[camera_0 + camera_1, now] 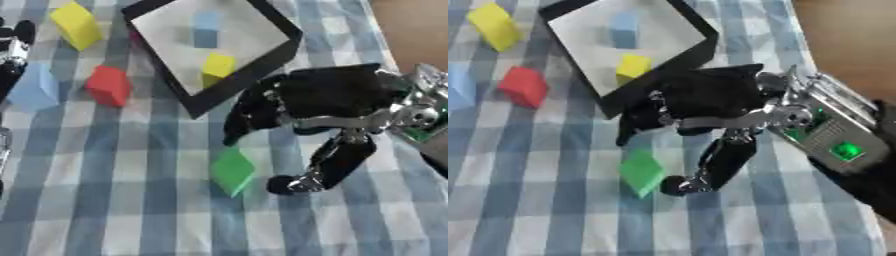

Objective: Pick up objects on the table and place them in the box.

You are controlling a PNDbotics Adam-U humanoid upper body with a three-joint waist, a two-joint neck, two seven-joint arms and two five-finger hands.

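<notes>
1. At the far left edge, my left hand (16,42) showed only as dark links beside the light blue block (35,87); I could not tell how its fingers stood.

2. Three blocks waited on the blue-and-white checked tablecloth (131,210), a soft woven-looking sheet: that matte light blue block, a tall yellow block (77,25) behind it, and a red cube (109,85) just right of the blue one.

3. The box (271,55), a shallow black-rimmed tray with a pale flat floor, sat tilted at centre and held a small blue block (206,30) and a small yellow block (218,66).

4. The green block (233,171), sharp-edged and plain-faced, lay on the cloth below the box's near corner, well outside it.

5. My right hand (702,107) hung over that block, fingers (249,115) spread and reaching down on its upper side, thumb (319,167) low at its right, nothing yet clasped.

6. I judged the step to be the reach for the green block; next, the fingers needed to bracket its opposite faces, close, then carry it up and left over the rim.
</notes>
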